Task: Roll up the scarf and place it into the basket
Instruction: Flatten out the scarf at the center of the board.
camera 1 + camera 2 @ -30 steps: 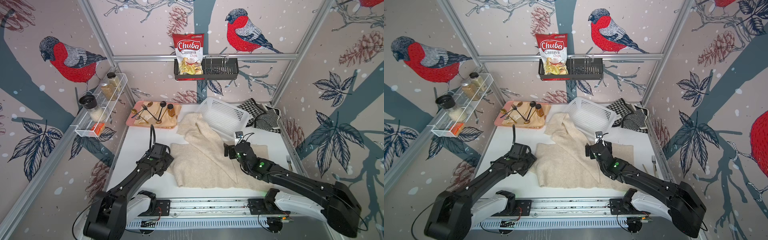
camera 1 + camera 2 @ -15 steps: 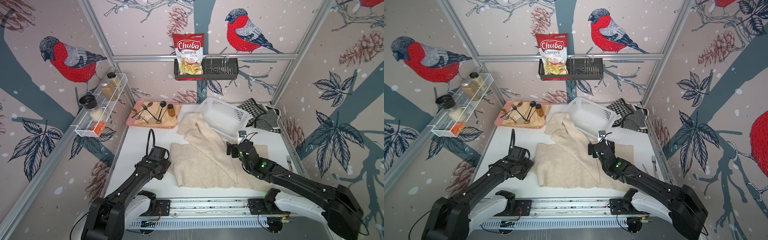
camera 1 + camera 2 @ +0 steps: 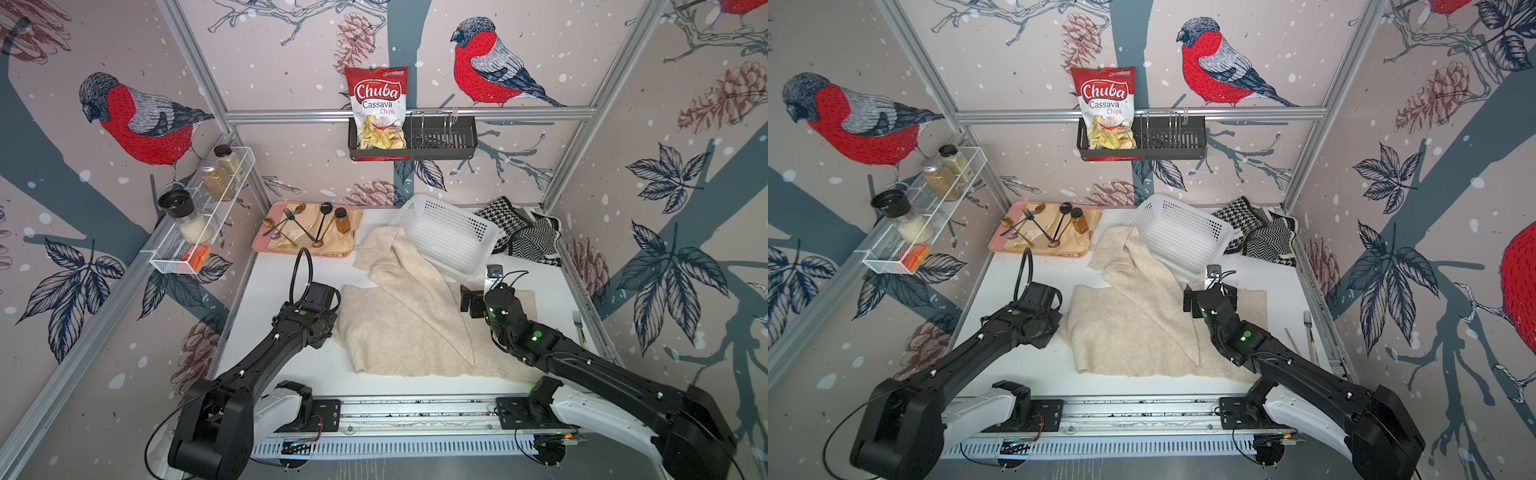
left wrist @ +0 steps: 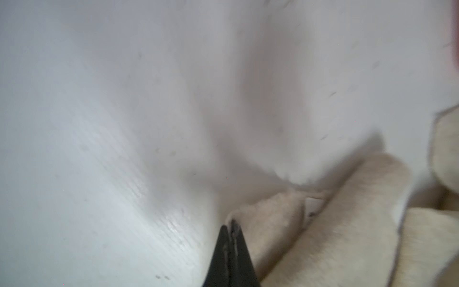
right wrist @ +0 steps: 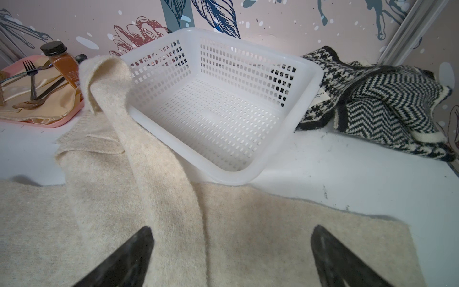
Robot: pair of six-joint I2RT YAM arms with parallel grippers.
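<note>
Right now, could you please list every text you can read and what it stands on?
"Chuba Cassava Chips": on the chip bag in the black caddy.
Label on the amber bottle: too blurred to read.
Tag on the black-and-white knit: too small to read.

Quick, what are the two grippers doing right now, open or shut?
Left gripper: shut, pinching the edge of the cream woolly scarf.
Right gripper: open above the scarf, holding nothing.

Cream scarf (image 3: 399,316), white grid-holed basket (image 3: 482,232), pink tray (image 5: 62,121), black-and-white houndstooth and zigzag knit (image 3: 528,239), red-and-white chips bag (image 3: 377,104)
</note>
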